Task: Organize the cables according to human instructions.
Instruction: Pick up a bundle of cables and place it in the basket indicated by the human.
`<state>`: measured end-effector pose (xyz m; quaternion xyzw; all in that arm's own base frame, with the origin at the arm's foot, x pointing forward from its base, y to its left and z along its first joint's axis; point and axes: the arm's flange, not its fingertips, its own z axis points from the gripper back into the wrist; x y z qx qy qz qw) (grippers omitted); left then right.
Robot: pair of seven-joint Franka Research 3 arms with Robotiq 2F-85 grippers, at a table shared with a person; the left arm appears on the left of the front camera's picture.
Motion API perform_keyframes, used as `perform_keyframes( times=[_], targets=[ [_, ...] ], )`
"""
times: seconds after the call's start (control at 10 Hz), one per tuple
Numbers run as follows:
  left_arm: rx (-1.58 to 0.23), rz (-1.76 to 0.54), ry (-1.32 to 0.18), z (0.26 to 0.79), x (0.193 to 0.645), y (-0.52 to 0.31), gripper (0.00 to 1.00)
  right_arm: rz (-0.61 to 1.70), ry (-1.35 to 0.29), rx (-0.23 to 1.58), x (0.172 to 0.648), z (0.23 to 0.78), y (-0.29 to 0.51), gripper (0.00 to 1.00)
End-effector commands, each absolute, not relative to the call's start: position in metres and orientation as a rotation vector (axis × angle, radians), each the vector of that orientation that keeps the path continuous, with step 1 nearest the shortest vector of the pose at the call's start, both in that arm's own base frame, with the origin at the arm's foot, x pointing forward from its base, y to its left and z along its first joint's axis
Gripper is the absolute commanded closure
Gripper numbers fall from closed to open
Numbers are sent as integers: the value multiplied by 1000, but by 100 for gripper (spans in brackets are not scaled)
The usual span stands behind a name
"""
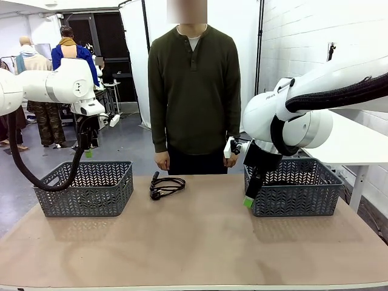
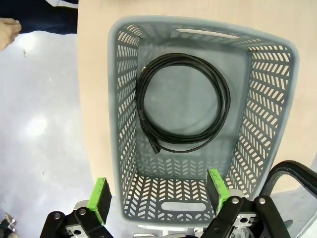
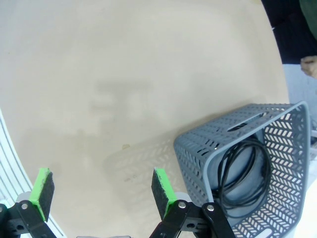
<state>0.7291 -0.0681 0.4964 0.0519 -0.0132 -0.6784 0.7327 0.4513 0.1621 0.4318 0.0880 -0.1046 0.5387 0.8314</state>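
Note:
One black coiled cable point(image 1: 165, 185) lies on the table between the two baskets, in front of the person. Another coil point(image 2: 183, 101) rests flat on the floor of the left grey basket point(image 2: 124, 124). My left gripper point(image 2: 159, 193) hangs open above that basket, holding nothing, and shows behind the basket as left gripper point(image 1: 88, 151). In the right grey basket point(image 3: 198, 153) lie coiled cables point(image 3: 245, 173). My right gripper point(image 3: 103, 191) is open over bare table beside that basket; from the front the right gripper point(image 1: 248, 200) sits low at the basket's left corner.
The person point(image 1: 194, 91) stands at the far edge with both hands down at the table's rim; a hand point(image 2: 7, 29) shows past the left basket point(image 1: 85, 188). The right basket point(image 1: 294, 188) sits at the table's right. A thick robot hose point(image 1: 36, 176) loops beside the left basket.

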Motion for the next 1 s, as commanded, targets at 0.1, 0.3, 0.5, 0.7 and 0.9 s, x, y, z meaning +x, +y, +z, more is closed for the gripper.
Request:
perform_keyframes(
  times=[0.1, 0.3, 0.5, 0.7, 0.9],
  targets=[
    [50, -1442, -97, 511, 706, -65, 0, 1149, -216, 188, 451, 432, 162, 0],
    [5, -1402, -153, 524, 672, -62, 0, 1149, -216, 188, 451, 432, 162, 0],
    [-28, -1407, -168, 538, 638, -62, 0, 1149, -216, 188, 451, 432, 162, 0],
    [-89, -1433, -185, 551, 607, -64, 0, 1149, -216, 188, 451, 432, 162, 0],
    [-129, -1438, -215, 561, 567, -72, 0, 1149, -216, 188, 451, 432, 162, 0]
  ],
)
